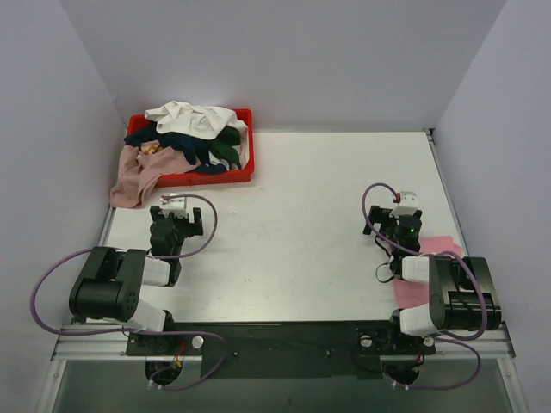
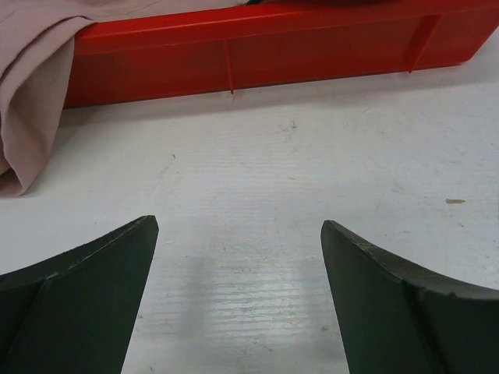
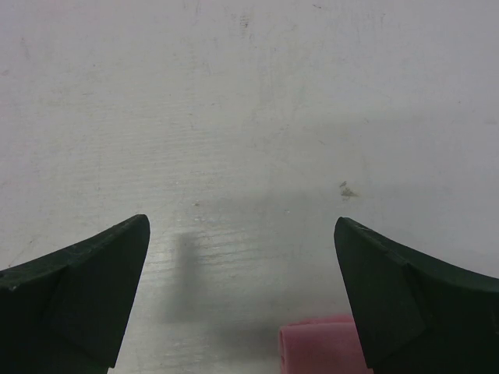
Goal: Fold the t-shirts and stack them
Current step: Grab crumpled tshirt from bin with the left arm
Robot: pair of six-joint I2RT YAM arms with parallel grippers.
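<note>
Left hand (image 2: 238,226) and right hand (image 3: 242,222) both spread empty, we could drag several tangled shirts (image 1: 194,129), or the crate (image 1: 207,178), along.

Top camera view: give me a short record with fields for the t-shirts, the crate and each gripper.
crate: red crate, far left of the table
in crate: unfolded heap, white t-shirt on top, dark t-shirts beneath
draped: dusty pink t-shirt over the crate's left front corner, onto the table
near right: bright pink t-shirt, flat, partly under the right arm
left gripper: open, empty, facing the crate
right gripper: open, empty, over the table
</note>
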